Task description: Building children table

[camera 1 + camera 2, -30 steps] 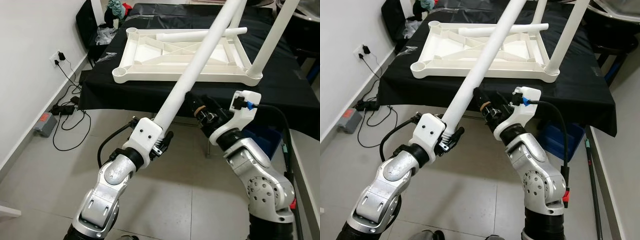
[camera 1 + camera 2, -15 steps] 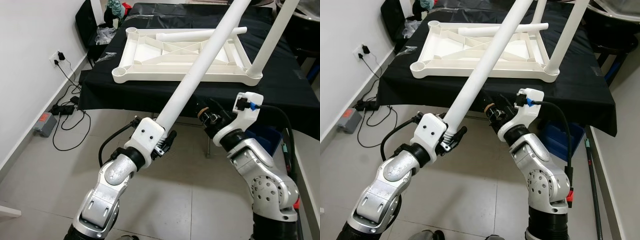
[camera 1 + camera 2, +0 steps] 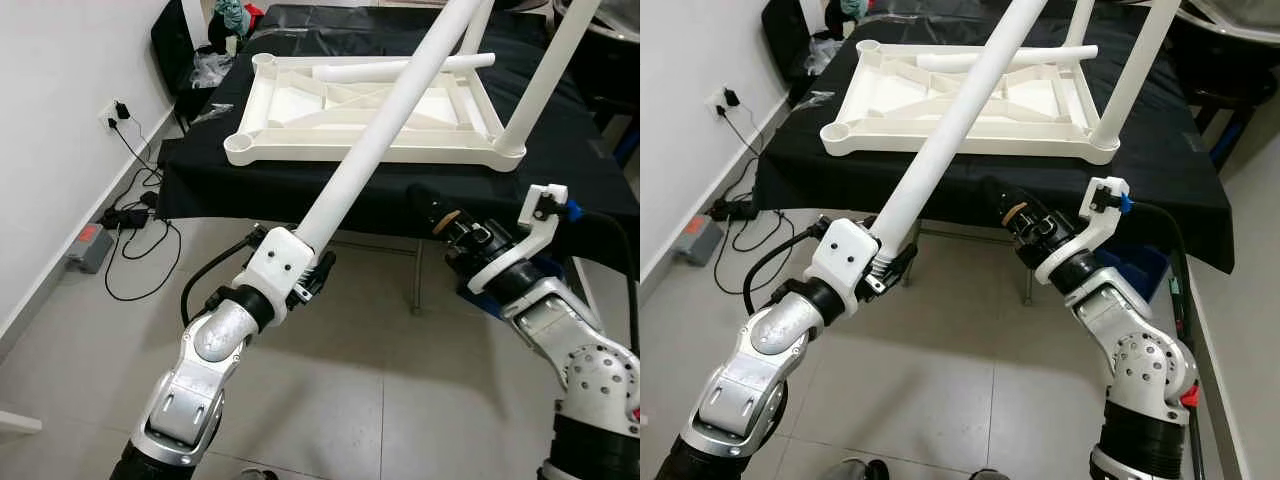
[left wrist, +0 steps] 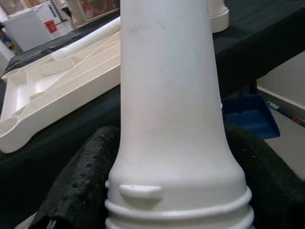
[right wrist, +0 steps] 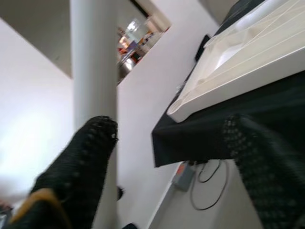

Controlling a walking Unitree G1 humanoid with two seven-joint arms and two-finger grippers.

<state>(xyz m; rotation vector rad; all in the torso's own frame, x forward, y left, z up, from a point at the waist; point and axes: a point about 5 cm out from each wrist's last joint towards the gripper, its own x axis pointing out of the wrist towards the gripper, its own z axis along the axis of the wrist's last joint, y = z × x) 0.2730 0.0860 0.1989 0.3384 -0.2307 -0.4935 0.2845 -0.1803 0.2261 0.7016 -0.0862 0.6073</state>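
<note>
The long white leg (image 3: 385, 130) slants across the middle, right over the upside-down table top (image 3: 300, 120) on the black surface (image 3: 560, 175). Another leg (image 3: 545, 70) stands up at the right corner. Open floor (image 3: 380, 400) lies below, between both arms.

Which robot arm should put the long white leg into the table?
Probably the left. Its end effector is already shut around the white leg, which angles up over the upside-down tabletop. The right end effector is open and empty, below the table edge.
</note>
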